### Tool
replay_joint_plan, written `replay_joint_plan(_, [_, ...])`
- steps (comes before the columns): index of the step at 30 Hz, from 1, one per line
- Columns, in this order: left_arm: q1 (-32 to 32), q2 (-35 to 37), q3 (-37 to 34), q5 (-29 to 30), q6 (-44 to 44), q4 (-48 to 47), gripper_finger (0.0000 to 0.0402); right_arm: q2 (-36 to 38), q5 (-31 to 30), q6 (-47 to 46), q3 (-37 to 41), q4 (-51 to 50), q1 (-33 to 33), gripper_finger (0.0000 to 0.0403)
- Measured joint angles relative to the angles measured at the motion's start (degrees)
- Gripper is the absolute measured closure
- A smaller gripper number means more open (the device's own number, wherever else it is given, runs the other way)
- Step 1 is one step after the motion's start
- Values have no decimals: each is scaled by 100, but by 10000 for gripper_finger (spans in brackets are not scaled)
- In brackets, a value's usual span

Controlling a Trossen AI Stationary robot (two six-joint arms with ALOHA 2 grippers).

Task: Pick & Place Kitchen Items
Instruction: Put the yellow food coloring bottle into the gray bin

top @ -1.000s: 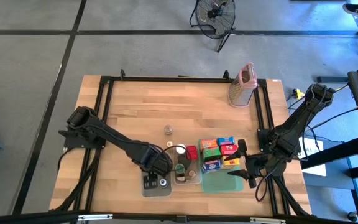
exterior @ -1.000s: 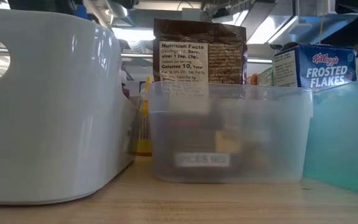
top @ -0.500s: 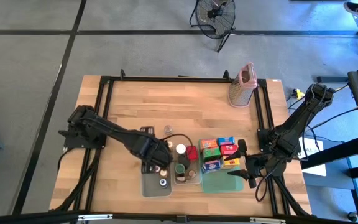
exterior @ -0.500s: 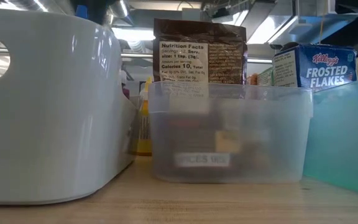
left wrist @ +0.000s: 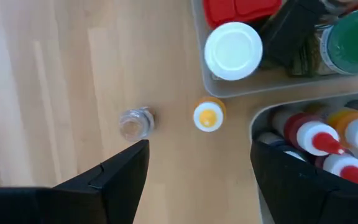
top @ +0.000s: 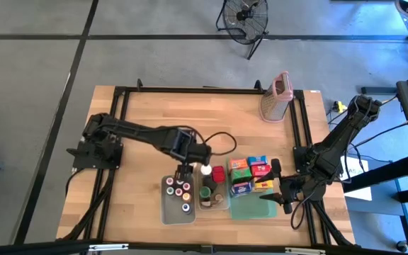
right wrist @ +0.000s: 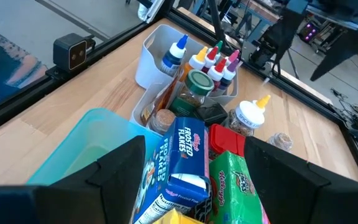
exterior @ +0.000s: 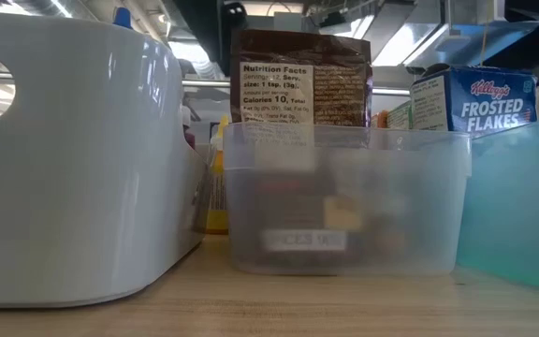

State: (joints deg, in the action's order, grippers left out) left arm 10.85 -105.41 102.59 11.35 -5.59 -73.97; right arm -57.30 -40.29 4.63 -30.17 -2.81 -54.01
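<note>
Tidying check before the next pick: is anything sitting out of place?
Yes. A small clear jar and a yellow-capped bottle stand loose on the bare wood, outside the tubs where the other bottles are sorted. The open left hand hovers over them. Nothing looks spilled.

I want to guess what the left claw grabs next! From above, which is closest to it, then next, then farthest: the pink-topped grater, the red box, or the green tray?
Seen from above, from the left gripper:
1. Red box: just to its right, by the tubs.
2. Green tray: further right, near the front edge.
3. Grater: far back-right corner.
</note>
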Motion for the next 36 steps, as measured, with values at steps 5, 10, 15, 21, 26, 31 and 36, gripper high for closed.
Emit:
replay_joint_plan(5, [-236,-54,0,-104,141,97,125,0,153,-32,0,-87,-1,128])
replay_joint_plan(10, [-314,-219,-4,-406,460,237,125,0,151,-166,-2,-214,0,128])
replay_joint_plan(15, [-338,-500,-4,-637,715,230,125,0,189,-232,-2,-326,-1,128])
replay_joint_plan(21, [-395,-763,-4,-704,918,245,125,0,197,-283,-2,-337,-1,128])
replay_joint_plan(26, [-513,-926,-4,-1002,941,238,125,0,201,-294,-2,-341,-1,128])
replay_joint_plan(31, [-551,-929,-4,-983,984,232,125,-1,214,-335,-2,-345,-1,128])
replay_joint_plan(36, [-549,-929,-4,-983,986,229,125,-1,338,-336,-2,-378,0,128])
